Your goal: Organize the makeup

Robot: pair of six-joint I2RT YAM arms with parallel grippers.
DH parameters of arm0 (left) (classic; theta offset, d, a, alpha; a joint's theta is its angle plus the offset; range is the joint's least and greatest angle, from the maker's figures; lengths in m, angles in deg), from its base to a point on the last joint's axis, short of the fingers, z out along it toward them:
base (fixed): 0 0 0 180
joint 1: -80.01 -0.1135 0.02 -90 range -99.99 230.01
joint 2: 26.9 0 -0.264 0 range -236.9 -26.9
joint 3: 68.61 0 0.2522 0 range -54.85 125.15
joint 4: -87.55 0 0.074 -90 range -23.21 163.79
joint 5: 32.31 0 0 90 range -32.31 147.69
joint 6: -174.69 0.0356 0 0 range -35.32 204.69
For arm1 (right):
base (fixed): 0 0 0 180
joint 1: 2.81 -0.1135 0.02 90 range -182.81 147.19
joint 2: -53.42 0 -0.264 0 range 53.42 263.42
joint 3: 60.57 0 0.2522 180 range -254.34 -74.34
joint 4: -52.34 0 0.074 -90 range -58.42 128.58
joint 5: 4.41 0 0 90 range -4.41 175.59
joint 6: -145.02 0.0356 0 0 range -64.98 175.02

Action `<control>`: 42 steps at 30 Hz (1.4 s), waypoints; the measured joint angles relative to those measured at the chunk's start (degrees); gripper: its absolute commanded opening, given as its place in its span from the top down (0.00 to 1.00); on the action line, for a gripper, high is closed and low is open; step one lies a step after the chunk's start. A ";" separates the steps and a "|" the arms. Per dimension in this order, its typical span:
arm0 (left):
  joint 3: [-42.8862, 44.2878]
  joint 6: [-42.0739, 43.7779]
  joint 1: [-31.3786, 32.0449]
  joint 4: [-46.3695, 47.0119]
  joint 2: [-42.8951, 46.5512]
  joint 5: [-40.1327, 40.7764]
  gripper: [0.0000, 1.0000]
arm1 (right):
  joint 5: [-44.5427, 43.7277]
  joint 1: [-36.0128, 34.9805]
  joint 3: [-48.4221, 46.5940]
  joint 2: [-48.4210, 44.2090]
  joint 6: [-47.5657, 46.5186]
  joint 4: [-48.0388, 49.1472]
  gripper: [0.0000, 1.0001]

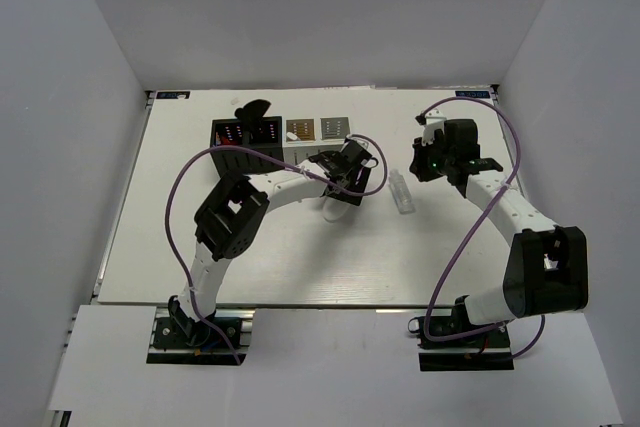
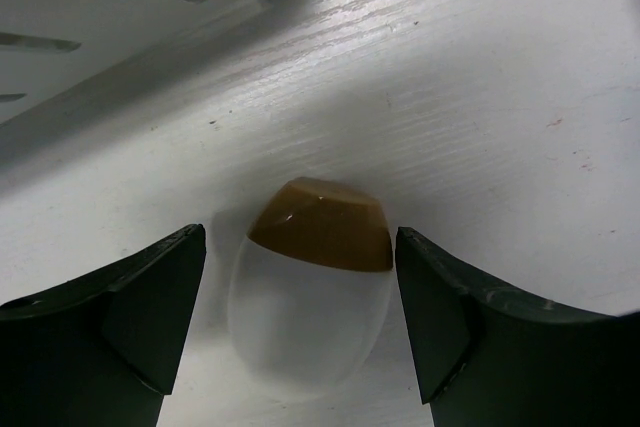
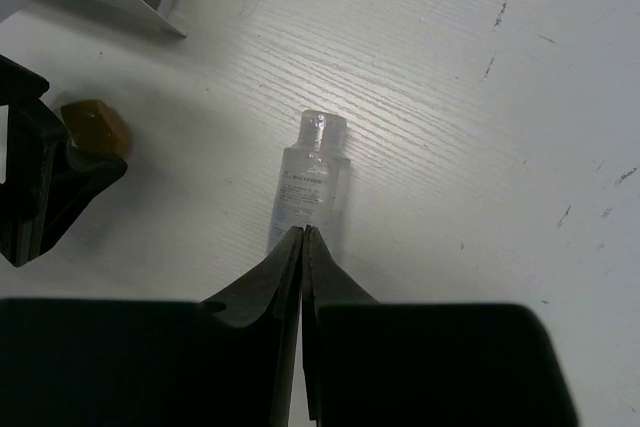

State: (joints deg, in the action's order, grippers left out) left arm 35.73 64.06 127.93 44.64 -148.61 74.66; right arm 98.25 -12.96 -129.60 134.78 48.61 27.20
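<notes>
Egg-shaped thing between parted left pincer (image 2: 297, 247), bottle (image 3: 310, 187) beyond right pincer (image 3: 302, 234)

Egg-shaped thing lies left of bottle (image 1: 402, 192), before boxes (image 1: 280, 137).

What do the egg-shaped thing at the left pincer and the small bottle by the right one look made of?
The egg-shaped thing: likely hard plastic, with a matte white body and a shiny tan tip. The bottle: clear plastic or glass, I cannot tell which; it is smooth and shiny, and the table shows through it.
</notes>
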 measured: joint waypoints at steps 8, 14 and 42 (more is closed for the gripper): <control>-0.26 0.24 0.96 -0.24 0.00 -1.05 0.15 | 0.31 0.07 0.00 0.00 0.02 0.02 0.92; -1.51 0.11 1.42 -0.63 -0.02 -1.88 0.21 | 0.74 0.07 0.00 0.00 0.02 0.02 0.91; 1.73 0.24 -8.26 14.71 21.35 -4.11 1.00 | 1.84 0.35 0.87 -1.18 0.00 0.61 0.91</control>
State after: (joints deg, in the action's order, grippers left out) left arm 37.46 64.30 119.67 59.35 -127.26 70.55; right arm 100.09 -12.61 -128.73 133.60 48.61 27.81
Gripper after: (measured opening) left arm 0.714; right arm 0.088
